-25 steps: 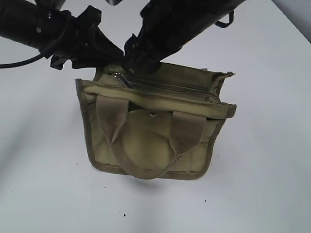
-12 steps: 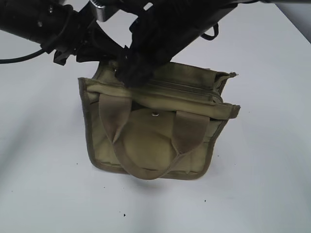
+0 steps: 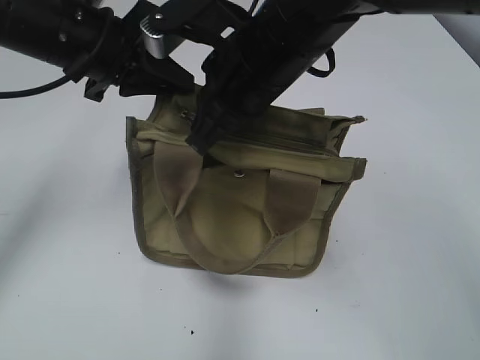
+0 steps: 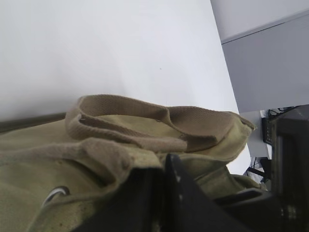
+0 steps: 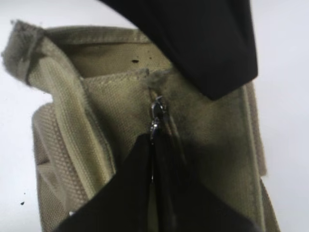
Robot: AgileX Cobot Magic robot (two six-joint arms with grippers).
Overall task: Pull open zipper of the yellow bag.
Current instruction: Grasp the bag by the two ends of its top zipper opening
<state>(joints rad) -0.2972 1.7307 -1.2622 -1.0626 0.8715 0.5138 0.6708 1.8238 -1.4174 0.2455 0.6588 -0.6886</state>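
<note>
The yellow bag [image 3: 232, 217] stands upright on the white table, one webbing handle hanging down the front. Along its top runs the zipper [image 3: 296, 142], its silver pull tab [image 5: 156, 115] at the left end. My right gripper [image 5: 153, 139] reaches across from the upper right and is shut on the lower end of that pull tab; its tips [image 3: 201, 141] rest on the bag's top left. My left gripper [image 3: 171, 84] comes from the upper left and is shut on the bag's fabric [image 4: 120, 159] at the back left corner, next to a handle loop [image 4: 145, 113].
The white table [image 3: 390, 285] spreads all round the bag, with a few small dark specks [image 3: 192, 331] near the front. Its far right edge [image 3: 461, 26] shows at the top corner. Both black arms cross above the bag's back left.
My right gripper has come down on the zipper's left end and shut on the pull tab. The left gripper has closed on the bag's corner, and the bag has shifted slightly.
</note>
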